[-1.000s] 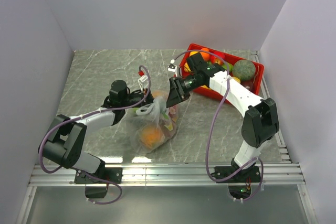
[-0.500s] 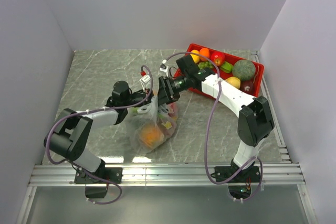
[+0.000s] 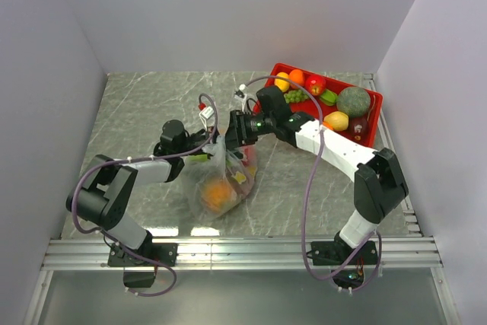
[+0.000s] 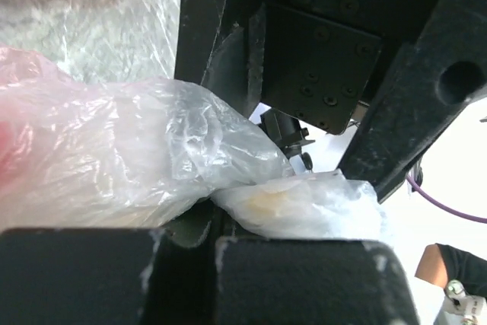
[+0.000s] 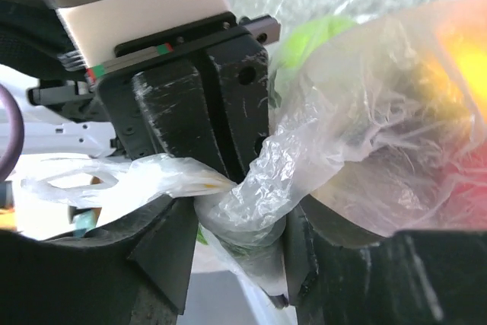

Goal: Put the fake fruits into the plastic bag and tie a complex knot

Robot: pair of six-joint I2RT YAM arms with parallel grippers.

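The filling step looks finished enough for the rig to have moved on to tying. The plastic bag lies on the surface at about 7 o'clock from the middle of the top view. It holds some of the fake fruits, an orange one plainest among them. More fruit sits in the red tray at 2 o'clock.

The bag's neck is gathered at its 12 o'clock end, and both arms meet there. No finished knot shows in any view, only a twisted bunch of film.

The left end effector is clamped together on that film. Its wrist view shows the plastic pinched between the fingers. The right end effector has its fingers standing apart on either side of the same bunch, just beside the left one. Whether they press the film or only straddle it, I cannot tell.

The left arm folds out from its base at 7 o'clock, and its forearm lies low, pointing towards 3 o'clock. The right arm rises from 5 o'clock, bends at the elbow and stretches towards 10 o'clock past the tray's near edge.

The next move likely calls for the right end effector to take a firm hold on the film. It must then draw a tail round or through while the left anchors the neck, without tearing the thin plastic.
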